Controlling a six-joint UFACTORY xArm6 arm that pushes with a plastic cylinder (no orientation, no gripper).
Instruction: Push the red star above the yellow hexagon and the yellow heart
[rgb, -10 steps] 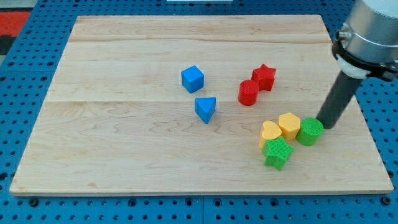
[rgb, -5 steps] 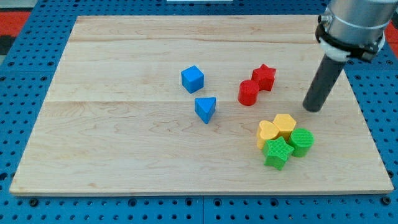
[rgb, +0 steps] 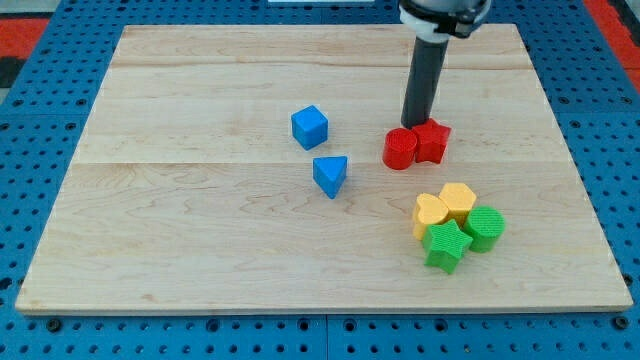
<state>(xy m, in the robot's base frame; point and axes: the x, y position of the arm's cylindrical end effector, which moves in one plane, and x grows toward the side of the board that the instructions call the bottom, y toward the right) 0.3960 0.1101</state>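
Note:
The red star lies right of centre on the wooden board, touching a red cylinder on its left. My tip stands at the star's upper-left edge, right behind both red blocks. The yellow hexagon and the yellow heart lie side by side below the star, toward the view's bottom right.
A green cylinder and a green star press against the yellow blocks from below. A blue cube and a blue triangle lie near the board's centre. The board's right edge is well away.
My tip has swung from beside the green cylinder up and left to behind the red star. The green cylinder was nudged left and down. The red star has shifted slightly down.

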